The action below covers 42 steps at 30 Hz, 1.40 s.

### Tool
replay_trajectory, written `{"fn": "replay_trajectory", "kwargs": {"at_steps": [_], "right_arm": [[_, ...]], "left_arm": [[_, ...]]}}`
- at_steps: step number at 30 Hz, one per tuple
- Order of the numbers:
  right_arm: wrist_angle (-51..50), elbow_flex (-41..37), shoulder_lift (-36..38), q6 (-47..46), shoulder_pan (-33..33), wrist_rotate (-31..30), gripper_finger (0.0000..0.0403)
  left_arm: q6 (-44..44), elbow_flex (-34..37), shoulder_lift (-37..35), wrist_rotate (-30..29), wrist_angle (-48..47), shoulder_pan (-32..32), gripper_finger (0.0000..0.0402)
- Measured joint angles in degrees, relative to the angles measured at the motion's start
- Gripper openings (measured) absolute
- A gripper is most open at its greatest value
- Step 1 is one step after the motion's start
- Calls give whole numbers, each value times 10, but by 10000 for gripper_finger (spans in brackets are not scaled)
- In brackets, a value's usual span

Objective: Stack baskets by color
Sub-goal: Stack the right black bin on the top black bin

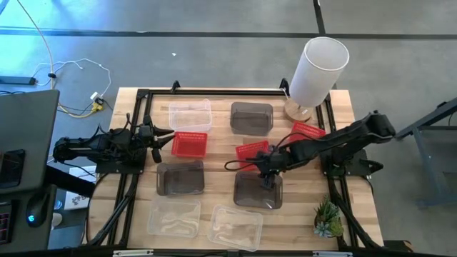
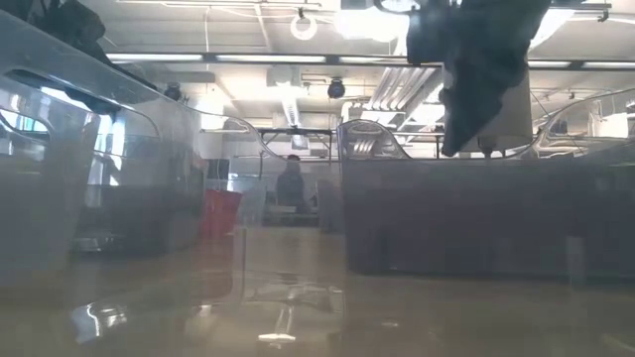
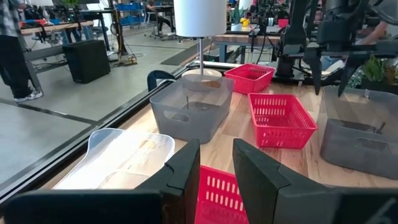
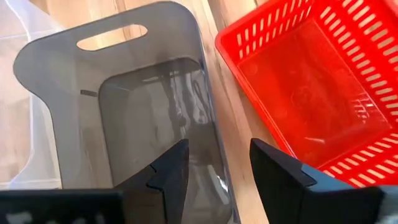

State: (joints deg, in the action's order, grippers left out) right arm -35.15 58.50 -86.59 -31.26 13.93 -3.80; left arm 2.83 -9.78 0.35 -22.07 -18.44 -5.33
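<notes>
**Q:** Wood table top (image 1: 303, 207), is it? What sits on it, going out from the white cylinder (image 1: 318, 69) in its corner?

**A:** Yes. Nine baskets, none stacked. Near red (image 1: 308, 130) lies just beside the cylinder's base. Mid red (image 1: 253, 151) is next, tilted, with a thin strip of bare wood between the two. Far red (image 1: 189, 143) lies well across the table. Near grey (image 1: 251, 117) sits along the same edge as the cylinder, and a clear basket (image 1: 190, 114) is beyond it. Mid grey (image 1: 258, 189) and far grey (image 1: 180, 178) form the next row out. Two clear ones (image 1: 174, 216) (image 1: 235, 227) lie along the edge farthest from the cylinder.

**Q:** Where are the grippers?

**A:** Right gripper (image 1: 268, 177) hangs over mid grey's rim, on the side facing mid red. Its fingers (image 4: 171, 165) are spread, with the basket's wall in line with the gap. Left gripper (image 1: 166, 135) is above far red's edge, the side away from the cylinder. A narrow gap shows between its fingers (image 3: 180, 177), and the red rim is well below them. It does not pinch the rim.

**Q:** Any open room?

**A:** Bare wood between mid grey and the small plant (image 1: 328, 218). Elsewhere the baskets lie close together.
</notes>
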Motion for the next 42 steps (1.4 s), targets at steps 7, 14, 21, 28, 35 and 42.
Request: {"fn": "replay_trajectory", "kwargs": {"at_steps": [7, 14, 21, 28, 35, 42], "right_arm": [[0, -1, -5, -20, 0, 9, 158], [-2, -1, -9, -26, 0, 9, 158], [1, -2, -35, -40, 9, 9, 158], [2, -2, -68, -50, 15, 11, 156], [0, -2, -75, -48, 15, 14, 59], [-1, -1, -75, -33, 13, 34, 14]], "left_arm": [[0, 0, 0, -1, 0, 0, 85], [0, 0, 0, -2, 0, 0, 85], [0, 0, 0, -3, -2, 0, 85], [0, 0, 0, -3, -2, 0, 85], [0, 0, 0, -9, -2, 0, 85], [0, 0, 0, -9, -2, 0, 85]]}}
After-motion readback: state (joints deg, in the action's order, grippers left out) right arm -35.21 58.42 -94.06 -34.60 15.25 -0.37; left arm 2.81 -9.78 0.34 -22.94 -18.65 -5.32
